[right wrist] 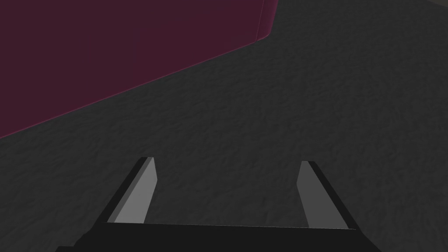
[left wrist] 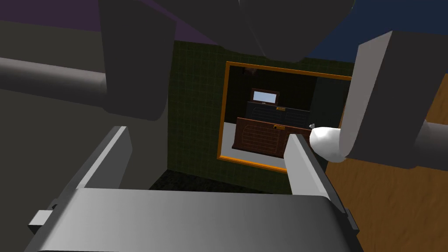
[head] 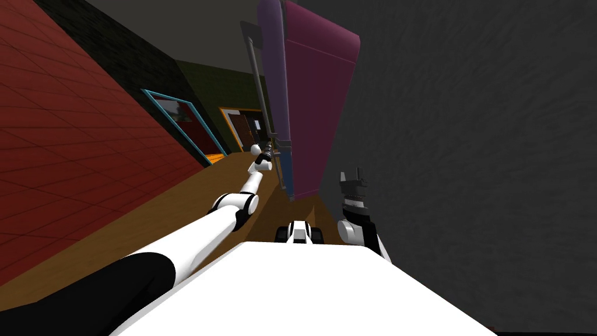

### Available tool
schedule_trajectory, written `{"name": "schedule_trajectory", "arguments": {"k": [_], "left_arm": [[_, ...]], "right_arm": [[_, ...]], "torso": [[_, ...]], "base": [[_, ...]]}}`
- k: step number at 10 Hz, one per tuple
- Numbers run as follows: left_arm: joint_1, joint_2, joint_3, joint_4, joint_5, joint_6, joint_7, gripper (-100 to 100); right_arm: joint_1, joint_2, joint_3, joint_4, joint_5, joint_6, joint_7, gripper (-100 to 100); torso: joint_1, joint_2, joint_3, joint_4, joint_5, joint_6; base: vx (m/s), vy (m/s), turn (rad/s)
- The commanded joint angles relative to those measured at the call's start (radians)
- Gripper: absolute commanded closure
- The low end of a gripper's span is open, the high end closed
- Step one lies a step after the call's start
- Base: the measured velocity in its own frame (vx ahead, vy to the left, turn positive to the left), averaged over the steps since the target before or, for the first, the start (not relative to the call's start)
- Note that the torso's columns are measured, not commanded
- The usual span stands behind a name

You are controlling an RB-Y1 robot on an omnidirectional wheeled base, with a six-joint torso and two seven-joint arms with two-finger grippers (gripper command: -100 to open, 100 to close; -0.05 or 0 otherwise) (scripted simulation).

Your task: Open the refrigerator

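Head view has the magenta refrigerator (head: pixel 318 105) dead ahead, with the left gripper (head: pixel 267 150) reaching right up at its grey handle (head: pixel 256 76). Its fingers are spread, gripping nothing. The right gripper (head: pixel 353 174) is spread too, low beside the refrigerator.

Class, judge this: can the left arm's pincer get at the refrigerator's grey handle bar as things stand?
Probably yes: the left pincer is open and right up at the grey handle bar on the refrigerator, with nothing visible between them.
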Motion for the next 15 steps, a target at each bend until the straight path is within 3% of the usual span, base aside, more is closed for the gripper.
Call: {"name": "schedule_trajectory", "arguments": {"k": [1, 6, 8, 9, 12, 14, 15], "left_arm": [[-0.067, 0.026, 0.002, 0.056, 0.007, 0.018, 0.014, -100], [-0.2, 0.092, 0.016, 0.169, 0.018, 0.058, 0.038, -100], [-0.191, 0.089, 0.009, 0.167, 0.021, 0.049, 0.039, -100], [-0.191, 0.089, 0.009, 0.166, 0.021, 0.049, 0.039, 100], [-0.198, 0.069, -0.028, 0.155, 0.036, 0.054, 0.048, 100], [-0.198, 0.069, -0.028, 0.155, 0.036, 0.054, 0.048, 100], [-0.202, 0.06, -0.047, 0.149, 0.043, 0.057, 0.053, 100]], "right_arm": [[0.0, 0.0, 0.0, 0.0, 0.0, 0.0, 0.0, 0], [0.0, 0.0, 0.0, 0.0, 0.0, 0.0, 0.0, 0], [0.0, 0.0, 0.0, 0.0, 0.0, 0.0, 0.0, 0], [0.0, 0.0, 0.0, 0.0, 0.0, 0.0, 0.0, 0], [0.0, -0.001, -0.001, 0.0, 0.0, 0.0, 0.0, 0], [0.0, -0.001, -0.001, 0.0, 0.0, 0.0, 0.0, 0], [0.0, -0.001, -0.001, 0.0, 0.0, 0.0, 0.0, 0]], "torso": [[0.001, 0.002, 0.001, 0.0, 0.0, 0.0], [0.001, 0.002, 0.001, 0.0, 0.0, 0.0], [0.002, 0.002, 0.001, 0.0, 0.001, 0.0], [0.003, 0.003, 0.002, 0.001, 0.001, 0.0], [0.012, 0.001, 0.001, 0.0, 0.004, -0.001], [0.004, -0.001, -0.001, 0.0, 0.001, -0.001], [-0.002, 0.004, 0.002, 0.001, -0.001, 0.0]], "base": [[0.034, -0.036, 0.015], [0.041, -0.042, 0.035], [0.01, -0.011, 0.007], [0.0, 0.0, 0.0], [0.026, 0.259, -0.095], [0.007, 0.294, -0.026], [-0.02, 0.3, -0.113]]}}
